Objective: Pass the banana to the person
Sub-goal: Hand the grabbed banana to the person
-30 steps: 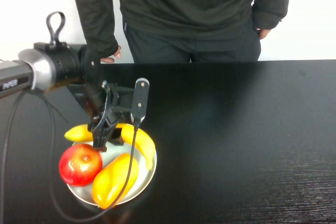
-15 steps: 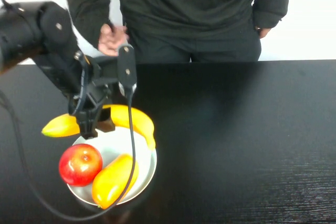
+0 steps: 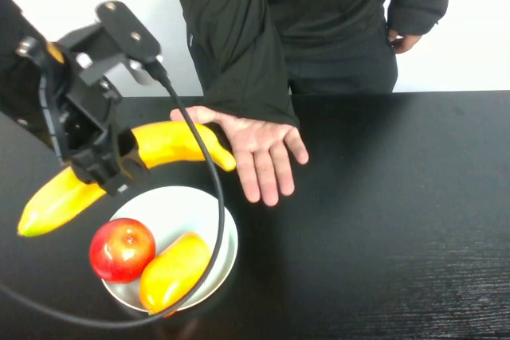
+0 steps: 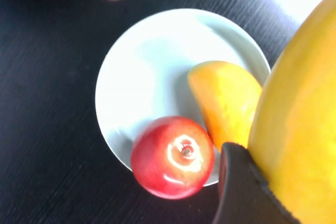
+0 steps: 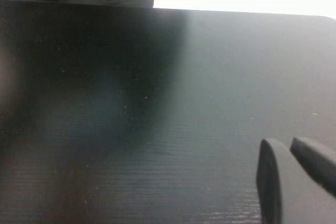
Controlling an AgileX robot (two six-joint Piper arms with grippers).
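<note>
My left gripper (image 3: pixel 107 166) is shut on the long yellow banana (image 3: pixel 171 142) and holds it in the air above the white plate (image 3: pixel 179 203). The banana's greenish tip points to the near left; its other end almost reaches the person's open hand (image 3: pixel 259 149), held palm up over the table. The person (image 3: pixel 319 13) stands behind the far edge in a dark sweatshirt. In the left wrist view the banana (image 4: pixel 304 119) presses against a dark fingertip (image 4: pixel 236 192). My right gripper (image 5: pixel 286 144) shows only in its own wrist view, fingers together, low over bare table.
The plate holds a red apple (image 3: pixel 121 249) and a plump orange-yellow fruit (image 3: pixel 174 271); both also show in the left wrist view, the apple (image 4: pixel 172 157) beside the fruit (image 4: pixel 226 100). A black cable hangs from my left arm across the plate. The black table (image 3: pixel 382 197) stretches right.
My left gripper has lifted the banana off the plate, up and to the left. The person has reached a hand forward, palm up, next to the banana's end.
</note>
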